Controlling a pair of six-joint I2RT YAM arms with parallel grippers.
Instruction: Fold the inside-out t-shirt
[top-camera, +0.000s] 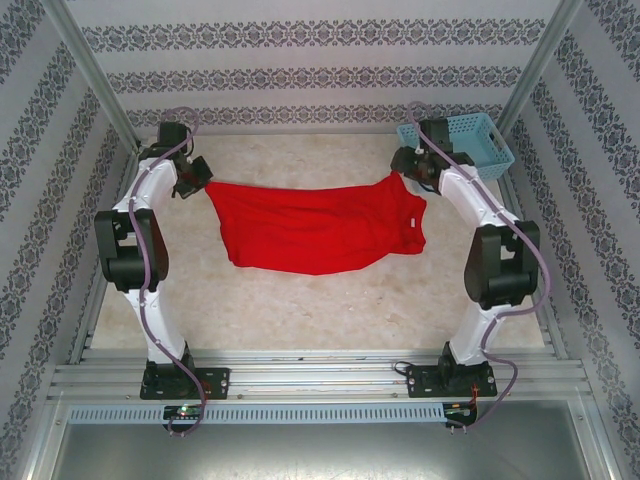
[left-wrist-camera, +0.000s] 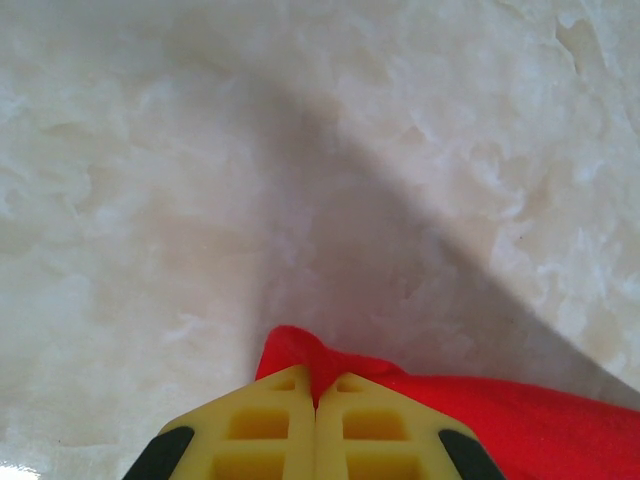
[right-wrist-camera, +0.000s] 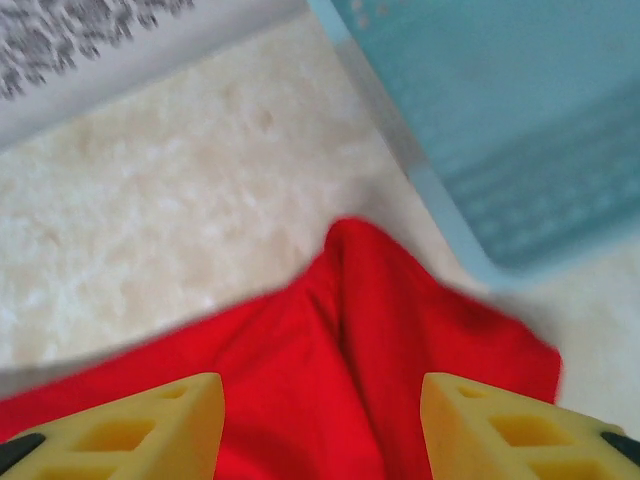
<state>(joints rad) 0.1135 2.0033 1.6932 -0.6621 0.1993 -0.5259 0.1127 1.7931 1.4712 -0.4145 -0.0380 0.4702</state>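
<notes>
In the left wrist view, a corner of the red t-shirt (left-wrist-camera: 480, 420) is being pinched by the left gripper (left-wrist-camera: 316, 388), whose yellow fingers (left-wrist-camera: 260, 430) are pressing flat together on a small peak of cloth. In the right wrist view, the jaws of the right gripper (right-wrist-camera: 320, 400) are standing well apart, with another corner of the shirt lying between and below them and nothing being clasped.

In the top view, the shirt is lying spread across the upper middle of the frame between the two grippers, its upper edge running almost straight. The left corner is probably being held so that this edge is kept taut and flat for a fold.

The pale surface (top-camera: 300, 310) is lying bare in the lower half of the frame, where room for drawing the cloth down is judged widest. In the upper right, a light blue basket (top-camera: 470, 140) is sitting just beside the right gripper, so movement there is being hemmed in.
</notes>
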